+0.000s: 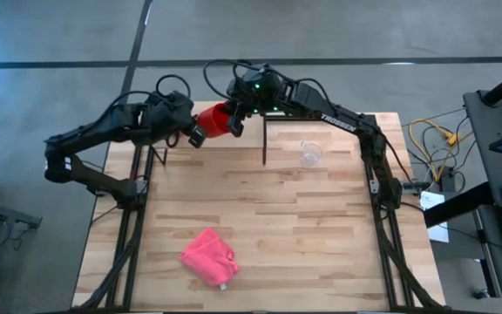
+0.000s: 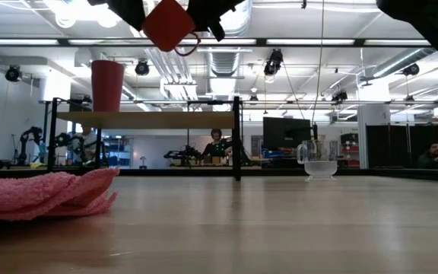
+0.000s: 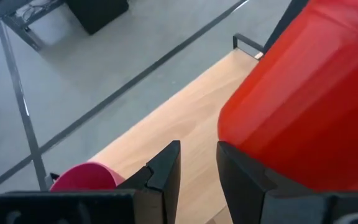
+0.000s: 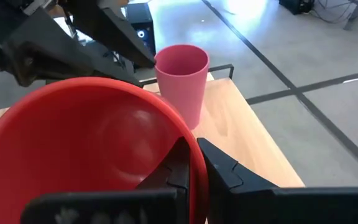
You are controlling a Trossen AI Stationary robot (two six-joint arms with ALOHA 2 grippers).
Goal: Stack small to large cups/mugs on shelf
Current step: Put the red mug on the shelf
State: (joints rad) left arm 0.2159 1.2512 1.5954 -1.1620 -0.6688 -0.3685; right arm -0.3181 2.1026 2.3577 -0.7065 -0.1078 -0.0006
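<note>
- Tumbler (image 2: 107, 85) stands upright at the shelf's (image 2: 147, 119) left end.
- Left gripper (image 1: 192, 133) hovers beside the mug (image 1: 214, 120), fingers slightly apart.
- Right gripper (image 1: 235, 123) pinches the mug's rim above the shelf.
- Clear cup (image 1: 310, 154) sits on the table (image 1: 321, 227).

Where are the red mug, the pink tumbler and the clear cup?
red mug (image 2: 169, 24), low view, on its side wall.
pink tumbler (image 4: 181, 81), right wrist view, on its outer wall.
clear cup (image 1: 310, 154), high view, on its rim.

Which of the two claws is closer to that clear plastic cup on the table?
Right. The right gripper holds the red mug above the shelf, nearer the clear cup; the left gripper hangs farther away.
</note>
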